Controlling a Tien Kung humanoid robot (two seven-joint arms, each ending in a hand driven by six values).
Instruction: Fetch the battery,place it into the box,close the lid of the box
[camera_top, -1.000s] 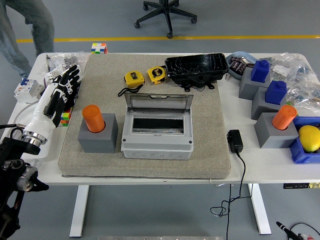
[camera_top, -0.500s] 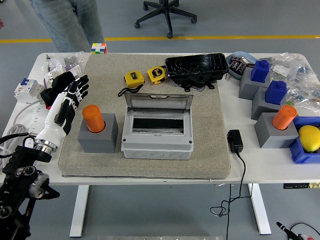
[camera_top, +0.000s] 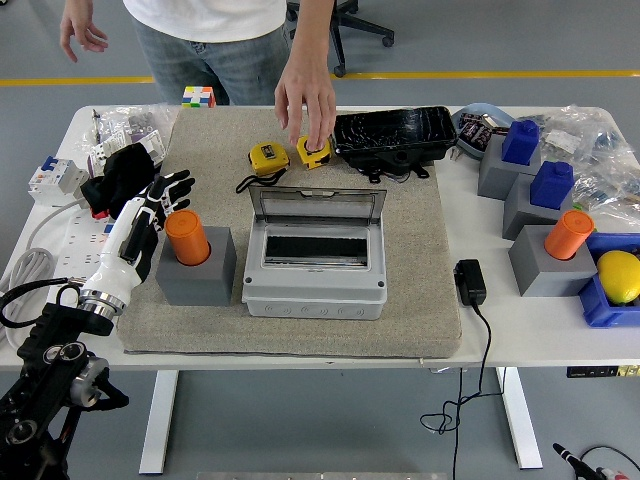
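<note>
**Robot's left hand spread beside an orange cylinder; a person reaches in from the far side**

Head view: The robot's left hand (camera_top: 140, 215) comes in from the lower left. Its fingers (camera_top: 176, 186) are spread wide and hold nothing; the tips sit just beside the orange cylinder (camera_top: 186, 237), and whether they touch it cannot be told. That cylinder, seemingly the battery, stands upright in a grey block (camera_top: 196, 271) on a beige mat (camera_top: 410, 260) covering the middle of the white surface (camera_top: 540, 325). The robot's right hand just shows at the lower right corner.

The box (camera_top: 315, 270) lies at the mat's centre, just right of the grey block. It is light grey, with its clear lid (camera_top: 316, 206) hinged up at the far edge, so the dark inside shows.

At the far side a person stands. One hand (camera_top: 306, 100) reaches down onto a yellow tape measure (camera_top: 315, 150), fingertips on it. A second yellow tape measure (camera_top: 266, 157) lies just left, and a black tray (camera_top: 395, 135) just right. The person's other hand (camera_top: 82, 30) hangs open beyond the far left corner.

Another orange cylinder (camera_top: 568, 235) stands in a grey block at the right edge.
</note>
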